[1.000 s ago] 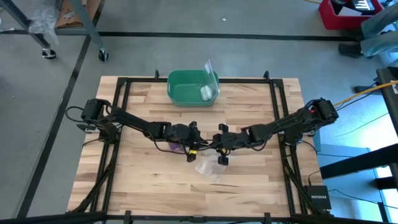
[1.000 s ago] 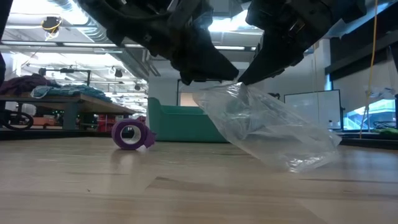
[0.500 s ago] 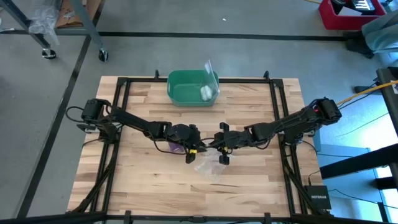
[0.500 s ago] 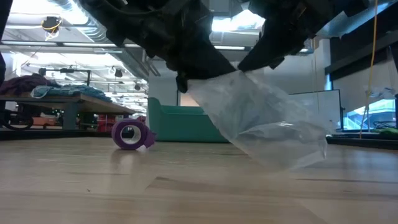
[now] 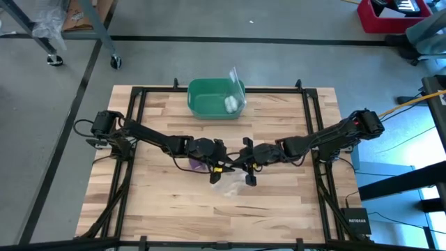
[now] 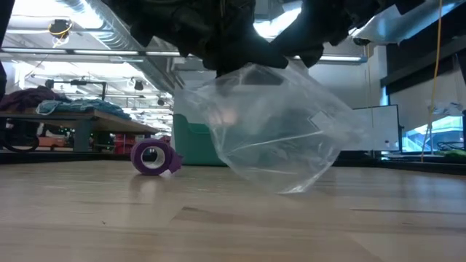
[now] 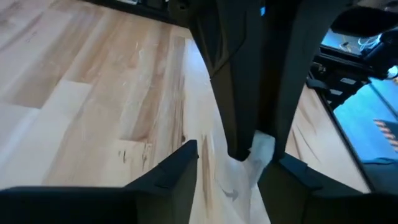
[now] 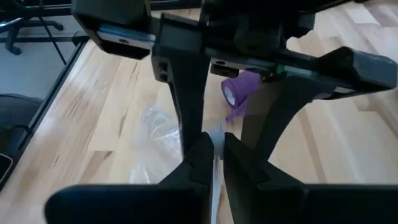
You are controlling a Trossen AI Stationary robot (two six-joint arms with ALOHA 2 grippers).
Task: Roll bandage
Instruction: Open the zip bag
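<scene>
left gripper (image 5: pixel 221 169) and right gripper (image 5: pixel 240 165) meet mid-table, right fingers pinched on rim of clear plastic bag (image 6: pixel 269 127), left fingers open around it, bag hanging off wood. purple bandage (image 6: pixel 153 156) rolled, lies on table (image 5: pixel 160 202) under left arm. green bin (image 5: pixel 214 98) at far edge.

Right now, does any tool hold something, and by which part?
Only the right tool does: it pinches the top edge of a clear plastic bag. The left tool is open. The purple bandage roll lies unheld.
</scene>
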